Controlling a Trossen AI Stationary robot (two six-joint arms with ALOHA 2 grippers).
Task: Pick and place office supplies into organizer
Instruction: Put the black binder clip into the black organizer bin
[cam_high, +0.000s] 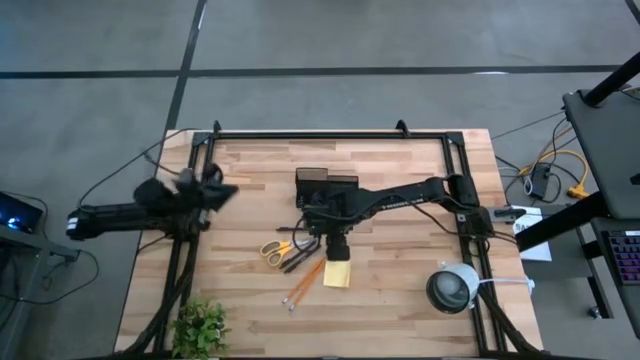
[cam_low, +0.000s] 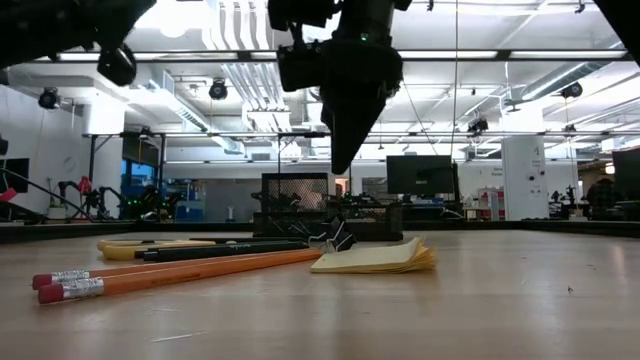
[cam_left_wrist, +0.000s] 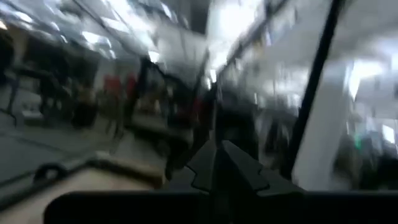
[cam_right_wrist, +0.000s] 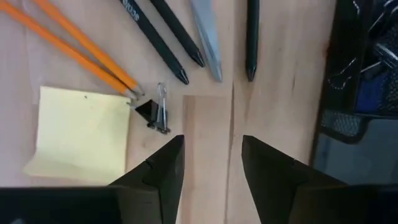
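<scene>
1. The right gripper (cam_high: 337, 243) is hanging above the middle of the table (cam_high: 400, 300), just on the near side of the organizer (cam_high: 326, 186), pointing down.
2. Its two dark fingers (cam_right_wrist: 163, 169) are standing apart with a strip of bare wood showing between them; nothing is sitting in the gap, so the pincer is holding nothing.
3. In the low view the right gripper is floating clear above the tabletop, its tip touching none of the supplies.
4. The organizer is sitting at the centre of the table on the far side of the supplies, its dark mesh wall (cam_right_wrist: 348, 68) showing small clips and a blue item inside.
5. The yellow sticky-note pad (cam_high: 337, 275) is lying flat on the near side of the gripper.
6. A small black binder clip (cam_right_wrist: 154, 112) is lying just beside a far corner of the pad, apart from the fingers.
7. Two orange pencils (cam_high: 303, 282) are lying slantwise just left of the pad, their tips pointing toward the clip.
8. The dark pens (cam_right_wrist: 163, 38) and the yellow-handled scissors (cam_high: 277, 250) are lying further left, on the far side of the pencils.
9. The left gripper (cam_high: 218, 188) is moving above the table's left edge, well apart from the supplies; whether its fingers are open I cannot tell.
10. A green plant (cam_high: 200, 327) and a round white-grey device (cam_high: 452, 288) are standing at the near left and near right.
</scene>
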